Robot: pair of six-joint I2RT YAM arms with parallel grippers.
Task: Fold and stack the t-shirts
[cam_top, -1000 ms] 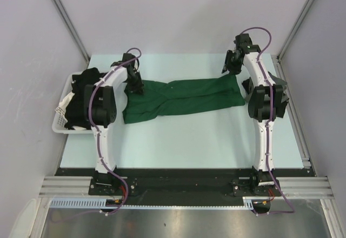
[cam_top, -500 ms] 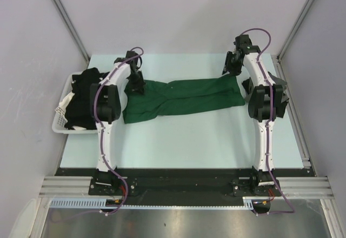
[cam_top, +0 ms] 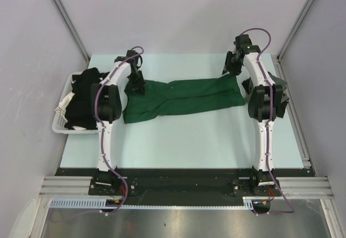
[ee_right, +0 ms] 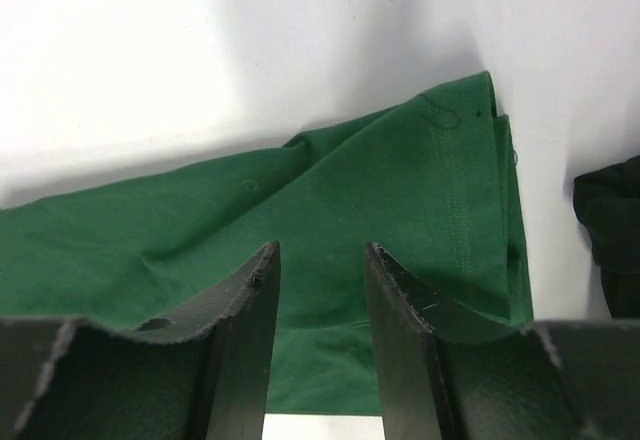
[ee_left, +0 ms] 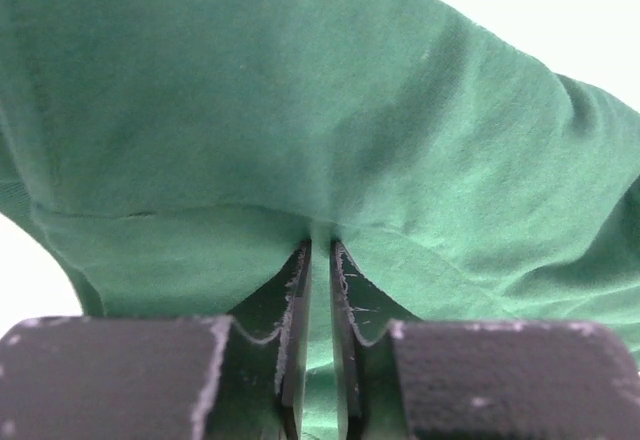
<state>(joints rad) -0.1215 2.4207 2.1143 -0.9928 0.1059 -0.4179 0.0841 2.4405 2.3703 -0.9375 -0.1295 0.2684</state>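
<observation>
A dark green t-shirt [cam_top: 184, 94] lies stretched in a long band across the far half of the table. My left gripper [cam_top: 137, 86] is down on its left end. In the left wrist view the gripper [ee_left: 320, 247] is barely open and holds none of the green cloth [ee_left: 300, 110], which lies flat beneath the tips. My right gripper [cam_top: 230, 68] hangs over the shirt's far right corner. Seen from the right wrist, this gripper [ee_right: 320, 250] is open, with nothing between the fingers and the hemmed green edge [ee_right: 450, 190] below. Black t-shirts [cam_top: 81, 100] are heaped in the basket.
A white slatted basket [cam_top: 58, 120] stands at the table's left edge, beside the left arm. Metal frame posts rise at the back corners, with a rail along the right side. A dark shape [ee_right: 612, 230] shows at the right edge of the right wrist view.
The left arm has shifted slightly toward the far edge, its gripper staying on the shirt's left end. The right arm and the shirt look unchanged.
</observation>
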